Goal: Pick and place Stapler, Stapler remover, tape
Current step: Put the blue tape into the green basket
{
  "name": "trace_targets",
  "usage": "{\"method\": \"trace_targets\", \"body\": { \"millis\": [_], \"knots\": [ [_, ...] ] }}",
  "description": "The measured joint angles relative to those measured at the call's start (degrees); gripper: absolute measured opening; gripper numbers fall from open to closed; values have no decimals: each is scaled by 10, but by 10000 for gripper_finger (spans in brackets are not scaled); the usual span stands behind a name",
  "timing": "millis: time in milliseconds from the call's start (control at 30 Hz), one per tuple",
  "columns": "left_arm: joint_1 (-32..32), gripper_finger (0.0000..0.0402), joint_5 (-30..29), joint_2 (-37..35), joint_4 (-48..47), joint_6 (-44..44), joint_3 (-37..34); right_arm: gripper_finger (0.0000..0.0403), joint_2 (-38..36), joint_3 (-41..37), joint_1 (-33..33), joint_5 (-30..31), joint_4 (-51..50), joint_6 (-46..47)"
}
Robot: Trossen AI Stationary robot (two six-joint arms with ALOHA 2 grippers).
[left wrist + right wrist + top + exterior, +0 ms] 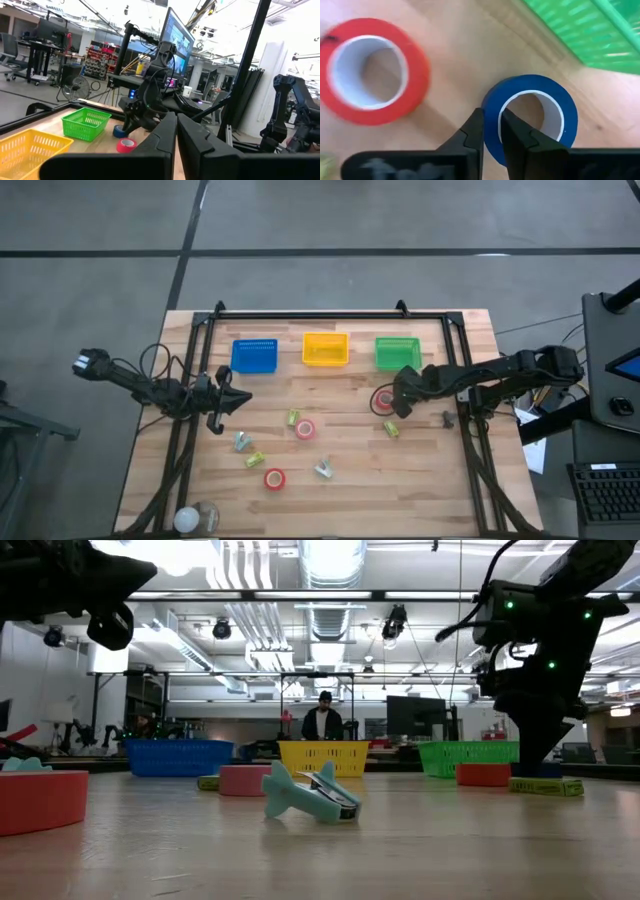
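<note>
Both arms are dark, near-black, built of slim tubular links joined by thicker rounded joint housings, with loose black cables looping along the left arm [150, 388] and the right arm [500, 373]. The left end effector [176, 140] ends in two long, flat, matte black fingers with straight inner edges and squared shoulders at their base, and the right end effector [491, 131] has the same black tapered fingers rising from a broad black bar. In the low view the right arm's wrist housing [530, 640] is a blocky black body carrying several small green indicator lights and trailing thin cables.
</note>
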Motion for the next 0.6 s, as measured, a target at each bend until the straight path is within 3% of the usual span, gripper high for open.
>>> {"method": "trace_targets", "body": {
  "millis": [333, 600],
  "knots": [
    [0, 21, 0, 0, 0, 0, 0, 45, -52, 49, 28, -10, 5, 1],
    [0, 21, 0, 0, 0, 0, 0, 40, -58, 132, 13, 62, 4, -80]
  ]
}}
